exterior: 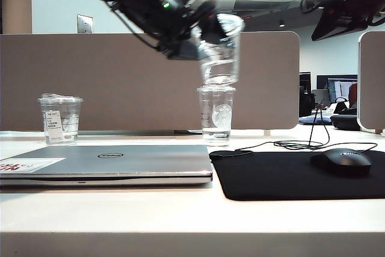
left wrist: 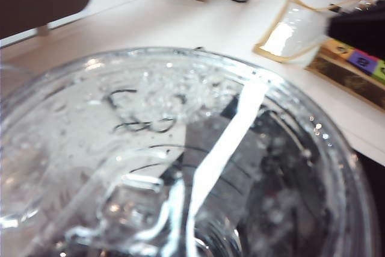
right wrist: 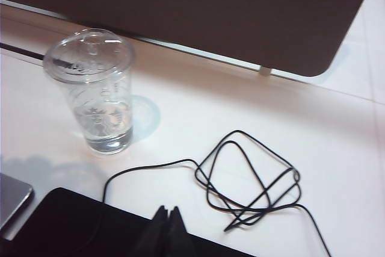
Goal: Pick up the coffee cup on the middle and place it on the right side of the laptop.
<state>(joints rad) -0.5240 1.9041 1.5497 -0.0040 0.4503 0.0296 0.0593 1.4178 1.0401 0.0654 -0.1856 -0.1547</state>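
Note:
The coffee cup [exterior: 220, 52], clear plastic with a clear lid, hangs in the air slightly tilted, with my left gripper [exterior: 201, 34] shut on its side. It is nearer the exterior camera than a taller logo cup, not over its lid. In the left wrist view the coffee cup [left wrist: 162, 148] fills the picture, thin dark lines showing on its wall, and it hides the fingers. The closed silver laptop [exterior: 108, 159] lies flat at the front left; its corner [right wrist: 11, 192] shows in the right wrist view. My right gripper [right wrist: 169, 213], shut and empty, hovers high at the right [exterior: 346, 1].
A taller clear cup with a round logo [exterior: 216, 115] [right wrist: 96, 91] stands mid-table. A labelled clear cup [exterior: 59, 118] is behind the laptop at left. Right of the laptop lie a black mouse pad [exterior: 283, 179], a mouse [exterior: 343, 161] and a coiled cable [right wrist: 252, 179]. A partition [exterior: 120, 82] runs behind.

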